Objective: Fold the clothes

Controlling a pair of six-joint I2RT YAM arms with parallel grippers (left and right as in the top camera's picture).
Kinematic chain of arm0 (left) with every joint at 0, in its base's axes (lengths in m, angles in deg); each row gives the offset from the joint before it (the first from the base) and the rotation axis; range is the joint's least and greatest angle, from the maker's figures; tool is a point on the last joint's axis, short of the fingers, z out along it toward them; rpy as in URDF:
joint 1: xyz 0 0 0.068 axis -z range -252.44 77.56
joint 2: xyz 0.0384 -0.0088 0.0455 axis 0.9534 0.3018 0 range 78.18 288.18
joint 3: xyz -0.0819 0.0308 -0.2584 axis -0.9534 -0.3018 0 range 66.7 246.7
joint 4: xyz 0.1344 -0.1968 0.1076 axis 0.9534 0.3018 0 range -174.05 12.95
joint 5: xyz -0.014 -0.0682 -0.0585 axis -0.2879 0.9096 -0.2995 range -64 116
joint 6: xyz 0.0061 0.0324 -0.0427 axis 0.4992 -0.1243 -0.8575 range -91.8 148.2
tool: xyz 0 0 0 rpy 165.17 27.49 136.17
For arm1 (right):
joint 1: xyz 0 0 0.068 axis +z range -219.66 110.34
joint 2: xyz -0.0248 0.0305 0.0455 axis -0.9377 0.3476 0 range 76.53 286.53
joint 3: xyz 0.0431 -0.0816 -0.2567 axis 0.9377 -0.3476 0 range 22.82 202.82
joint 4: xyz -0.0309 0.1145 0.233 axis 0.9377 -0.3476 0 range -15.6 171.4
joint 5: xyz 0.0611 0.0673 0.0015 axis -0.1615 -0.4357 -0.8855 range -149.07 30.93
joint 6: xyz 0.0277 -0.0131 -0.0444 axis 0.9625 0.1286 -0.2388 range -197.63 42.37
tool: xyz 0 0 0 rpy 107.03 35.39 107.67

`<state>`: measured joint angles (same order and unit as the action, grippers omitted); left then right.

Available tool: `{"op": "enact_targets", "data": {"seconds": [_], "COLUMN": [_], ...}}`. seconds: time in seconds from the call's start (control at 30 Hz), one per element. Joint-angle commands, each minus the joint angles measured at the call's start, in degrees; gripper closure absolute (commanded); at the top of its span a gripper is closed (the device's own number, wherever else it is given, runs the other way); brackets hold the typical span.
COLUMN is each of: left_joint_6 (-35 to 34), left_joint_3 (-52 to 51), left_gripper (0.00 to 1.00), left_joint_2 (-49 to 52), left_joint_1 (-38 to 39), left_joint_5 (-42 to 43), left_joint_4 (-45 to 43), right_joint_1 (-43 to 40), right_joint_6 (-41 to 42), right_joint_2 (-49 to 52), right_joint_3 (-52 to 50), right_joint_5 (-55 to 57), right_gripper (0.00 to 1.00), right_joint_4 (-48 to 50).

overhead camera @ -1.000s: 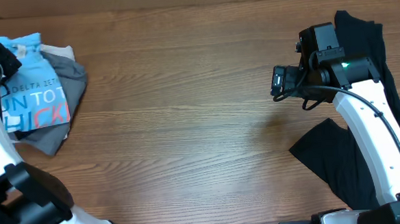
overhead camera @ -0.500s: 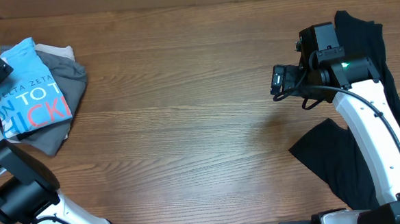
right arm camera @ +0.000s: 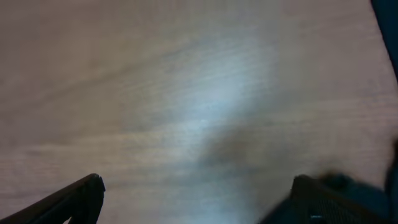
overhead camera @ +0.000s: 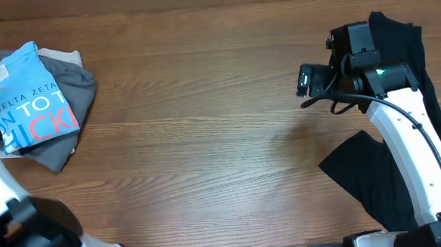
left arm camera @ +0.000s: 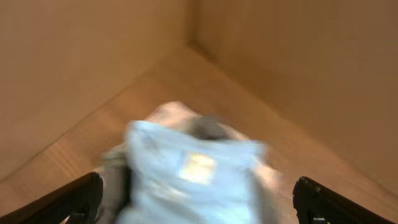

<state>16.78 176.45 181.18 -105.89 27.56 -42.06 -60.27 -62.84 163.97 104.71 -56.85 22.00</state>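
The tee lies folded on the tabletop, lettering up; under it sits a grey garment, with a pale one peeking out behind the tee. The pile reads as the spot for finished pieces, though that is a judgement. The left claw hangs above the tee, fingers spread wide with nothing between them; its wrist view is blurred, but it looks apart from the cloth, likely so the fold is not disturbed. Well to the right of the tee, across bare wood, the right claw hovers wide and empty; the black garment sprawls unfolded just beyond it. It is probably poised there to draw that piece toward the tee and fold it next.
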Motion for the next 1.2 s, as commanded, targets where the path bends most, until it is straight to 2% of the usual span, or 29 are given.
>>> {"op": "enact_targets", "data": {"seconds": [0.0, 0.13, 0.23, 0.33, 0.47, 0.6, 0.7, 0.83, 0.93, 1.07, 1.17], "left_joint_6": [2.69, 3.1, 6.32, 6.23, 4.55, 4.11, 4.13, 4.11, 4.13, 3.96, 3.69], "left_joint_3": [1.36, 1.33, 1.31, 1.31, 1.31, 1.18, -0.07, -5.97, -15.13, -31.54, -42.64], "left_gripper": [0.0, 0.0, 0.0, 0.0, 0.0, 0.0, 0.0, 0.0, 0.0, 0.0, 0.0], "left_joint_2": [-3.76, -3.43, -3.34, -3.37, -3.41, -4.61, -8.85, -19.34, -30.71, -47.71, -58.42], "left_joint_1": [9.49, 20.26, 28.68, 32.48, 33.48, 33.48, 33.48, 33.48, 33.48, 33.48, 33.48], "left_joint_5": [2.89, 2.78, 2.08, 1.11, -0.31, -0.55, -0.76, -0.87, -0.94, -0.94, -1.4], "left_joint_4": [4.17, 14.53, 26.8, 35.67, 46.03, 50.84, 50.27, 44.5, 36.41, 21.29, 14.01], "right_joint_1": [-0.13, -0.13, -0.2, -0.72, -1.79, -2.05, -2.05, -2.05, -2.05, -2.03, -2.03], "right_joint_6": [0.2, 0.15, -1.77, -1.73, 0.48, 0.44, 0.44, 1.77, 1.73, 1.75, 1.7], "right_joint_2": [-0.28, -0.28, -0.28, -0.37, -2.91, -6.54, -10.6, -18.88, -29.14, -40.33, -45.57], "right_joint_3": [-0.13, -0.13, -0.11, -0.11, -0.11, -0.15, -1.22, -7.52, -16.33, -25.9, -28.7], "right_joint_5": [-4.2, -6.73, -5.29, -5.31, -5.35, -5.33, -5.31, -5.29, -4.76, 0.66, 2.23], "right_gripper": [0.0, 0.0, 0.0, 0.0, 0.0, 0.0, 0.0, 0.0, 0.0, 0.0, 0.0], "right_joint_4": [6.82, 17.66, 21.2, 17.55, 9.25, 4.81, 1.75, 4.28, 9.29, 12.98, 9.44]}}
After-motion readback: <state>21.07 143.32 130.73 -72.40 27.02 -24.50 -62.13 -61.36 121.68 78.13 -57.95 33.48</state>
